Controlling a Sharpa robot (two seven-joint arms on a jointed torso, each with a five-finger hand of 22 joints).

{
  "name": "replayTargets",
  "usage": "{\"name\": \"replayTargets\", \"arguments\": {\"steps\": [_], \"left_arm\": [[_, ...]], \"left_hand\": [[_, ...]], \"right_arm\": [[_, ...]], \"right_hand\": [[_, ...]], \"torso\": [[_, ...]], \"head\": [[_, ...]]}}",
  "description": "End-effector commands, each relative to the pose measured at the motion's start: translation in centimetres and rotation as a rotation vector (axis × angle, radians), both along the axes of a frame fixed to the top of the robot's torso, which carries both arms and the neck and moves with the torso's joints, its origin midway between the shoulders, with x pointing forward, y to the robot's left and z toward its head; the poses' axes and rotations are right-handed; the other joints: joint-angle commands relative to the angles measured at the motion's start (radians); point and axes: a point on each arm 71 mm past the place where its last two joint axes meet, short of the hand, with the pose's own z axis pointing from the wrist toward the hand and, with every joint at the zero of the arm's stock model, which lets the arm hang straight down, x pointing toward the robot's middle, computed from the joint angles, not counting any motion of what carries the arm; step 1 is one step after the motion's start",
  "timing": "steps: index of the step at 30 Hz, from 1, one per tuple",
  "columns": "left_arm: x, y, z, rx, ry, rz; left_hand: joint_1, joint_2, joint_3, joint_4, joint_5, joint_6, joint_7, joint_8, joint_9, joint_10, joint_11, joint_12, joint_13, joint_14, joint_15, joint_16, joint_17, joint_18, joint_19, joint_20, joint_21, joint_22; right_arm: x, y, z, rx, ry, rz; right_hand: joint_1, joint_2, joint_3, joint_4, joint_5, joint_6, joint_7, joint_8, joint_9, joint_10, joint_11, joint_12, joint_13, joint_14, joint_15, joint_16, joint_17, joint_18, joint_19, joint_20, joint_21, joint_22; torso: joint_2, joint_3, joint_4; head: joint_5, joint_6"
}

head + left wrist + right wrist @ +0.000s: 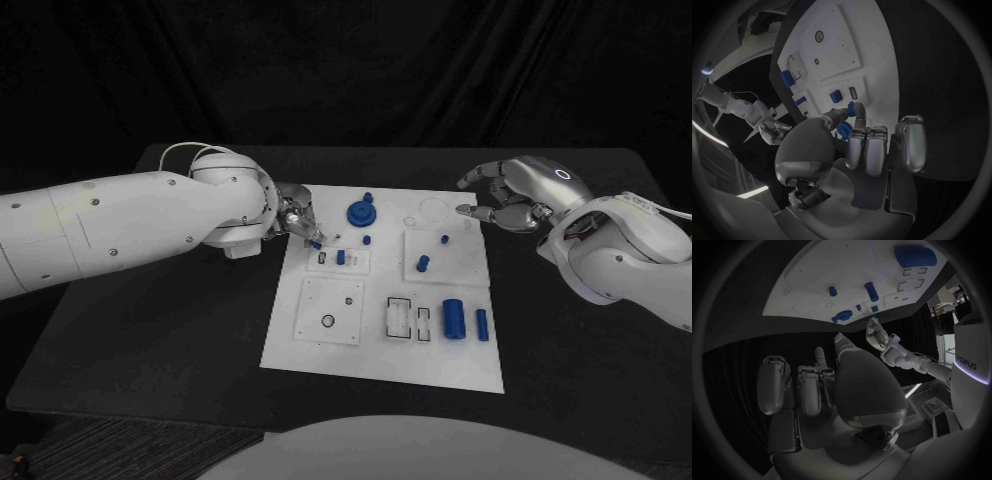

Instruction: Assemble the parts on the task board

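The white task board (378,345) lies in the middle of the black table. My left hand (294,214) hovers at its far left side and pinches a small blue part (315,241) between thumb and finger, just above a small white block with slots (320,258); the left wrist view shows that part (857,109) at the fingertips. A blue piece (340,257) stands in that block. My right hand (505,198) hangs over the board's far right corner, fingers apart, holding nothing.
On the board are a round blue part (361,212), a blue peg (423,264), a thick blue cylinder (454,318) and a thinner one (482,323). A white square plate (332,310) sits at the near left.
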Motion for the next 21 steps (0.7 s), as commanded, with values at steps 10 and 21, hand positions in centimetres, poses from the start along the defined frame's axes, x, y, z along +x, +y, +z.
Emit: {"name": "replayTargets", "arguments": {"steps": [10, 21], "left_arm": [[-0.2, -0.2, -0.6, -0.033, -0.018, 0.021], [-0.6, -0.6, -1.4, -0.038, -0.003, 0.012]], "left_hand": [[-0.015, 0.004, 0.002, 0.001, -0.018, 0.003, -0.003, -0.005, -0.003, 0.104, -0.002, 0.003, 0.263, 0.108, -0.006, 0.003, 0.263, 0.008, -0.004, -0.004, -0.007, 0.179], [-0.017, 0.005, 0.001, 0.002, -0.020, 0.003, -0.003, -0.006, -0.003, 0.104, -0.002, 0.003, 0.263, 0.108, -0.006, 0.003, 0.263, 0.008, -0.005, -0.004, -0.009, 0.178]], "right_arm": [[0.0, -0.1, -0.1, -0.001, 0.004, -0.012], [0.0, 0.0, -0.2, -0.002, 0.005, -0.010]], "right_hand": [[0.004, 0.005, -0.003, -0.004, 0.005, 0.005, 0.000, -0.002, -0.001, 0.104, 0.004, 0.003, 0.263, 0.102, 0.008, -0.005, 0.255, 0.010, 0.012, 0.005, -0.004, 0.198], [0.005, 0.005, -0.003, -0.004, 0.005, 0.005, 0.000, -0.002, -0.001, 0.104, 0.004, 0.003, 0.263, 0.102, 0.008, -0.005, 0.255, 0.010, 0.012, 0.005, -0.004, 0.198]], "torso": [[-0.001, -0.0030, 0.0006], [0.000, -0.0016, -0.0005]], "head": [[0.005, 0.000], [0.004, 0.000]]}}
